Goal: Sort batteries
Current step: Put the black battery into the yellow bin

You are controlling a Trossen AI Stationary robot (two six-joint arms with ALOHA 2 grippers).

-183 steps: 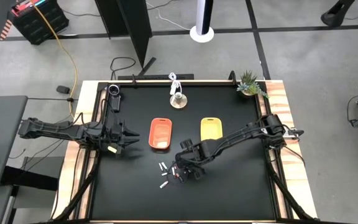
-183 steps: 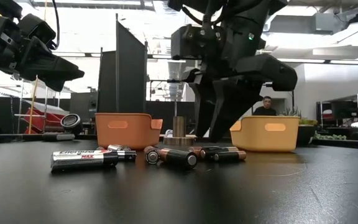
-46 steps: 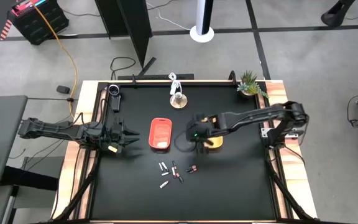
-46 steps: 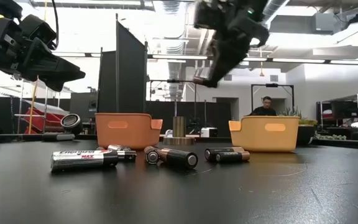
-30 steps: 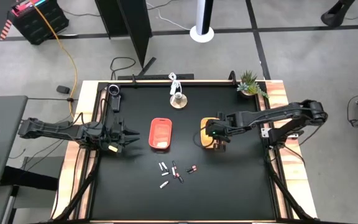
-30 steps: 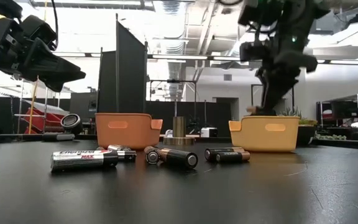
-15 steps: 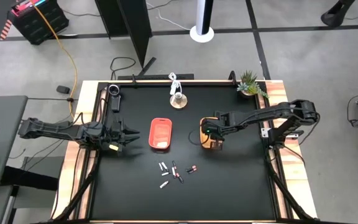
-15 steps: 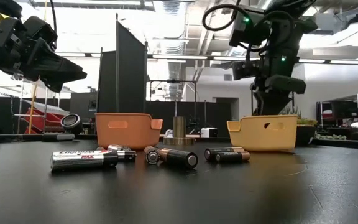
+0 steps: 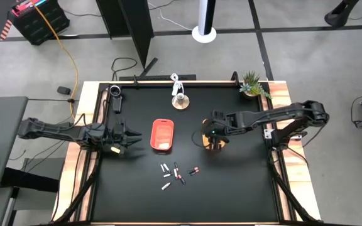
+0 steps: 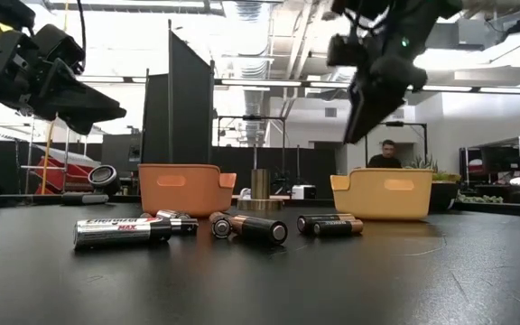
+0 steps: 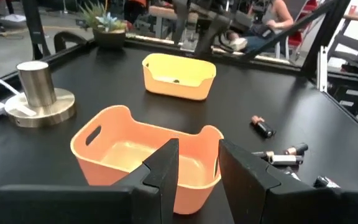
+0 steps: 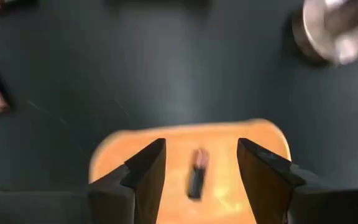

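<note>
Several small batteries [image 9: 176, 174] lie loose on the black table near its front middle; in the low view the batteries [image 10: 251, 227] show as a row, on their sides. One dark battery [image 12: 196, 174] lies on the floor of the yellow tray [image 12: 253, 186]. My right gripper [image 12: 201, 155] hangs open above that tray [image 10: 385, 195], touching nothing. The right gripper [image 9: 211, 130] covers most of it from above. My left gripper [image 9: 134, 139] waits open just left of the orange tray [image 9: 162, 135], holding nothing.
A metal cylinder on a round base [image 9: 180, 100] stands at the far middle, a small plant [image 9: 251, 85] at the far right corner and a black device [image 9: 115, 94] at the far left. A person [image 10: 386, 155] sits in the room behind.
My right gripper, down at the yellow tray a second ago, has risen well above it and shifted slightly toward the table's left. The loose batteries and the orange tray have stayed put.
</note>
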